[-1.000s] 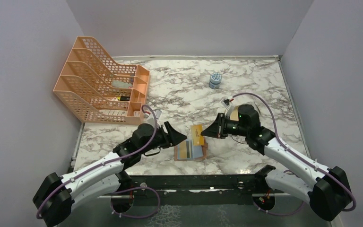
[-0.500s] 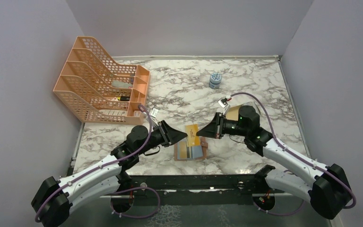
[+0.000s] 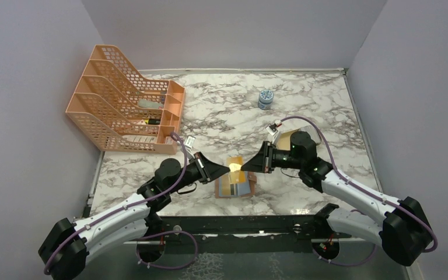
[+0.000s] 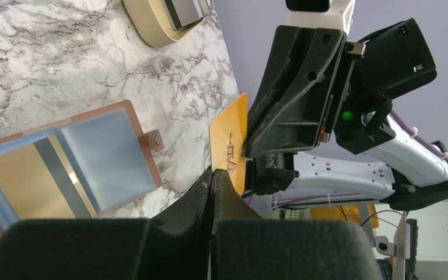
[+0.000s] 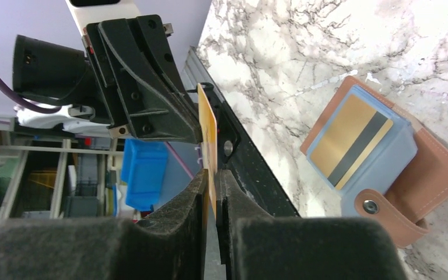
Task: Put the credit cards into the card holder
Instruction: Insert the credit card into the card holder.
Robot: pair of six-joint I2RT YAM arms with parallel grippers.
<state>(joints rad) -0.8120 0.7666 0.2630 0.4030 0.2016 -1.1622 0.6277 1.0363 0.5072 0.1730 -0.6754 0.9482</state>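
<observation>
A gold-brown credit card (image 3: 234, 164) hangs on edge in the air between my two grippers, just above the card holder (image 3: 240, 189). My left gripper (image 3: 228, 168) is shut on its left edge, near the middle. From the other side my right gripper (image 3: 244, 166) is letting go of the same card (image 5: 207, 134), with its jaws just opening. The tan leather card holder (image 4: 142, 122) lies open on the marble, strap and snap (image 5: 371, 206) to its right. Under its clear sleeve sits a gold card with a dark stripe (image 5: 353, 143), over a light blue layer.
An orange mesh file rack (image 3: 125, 105) stands at the back left. A small blue-grey jar (image 3: 265, 99) is at the back centre. A beige oval tray (image 4: 151, 26) lies behind my right arm. The table's black front rail (image 3: 239, 224) runs just below the card holder.
The left gripper has moved in and closed on the gold card. The right gripper has carried the card left to meet it, and is now letting go of it.
</observation>
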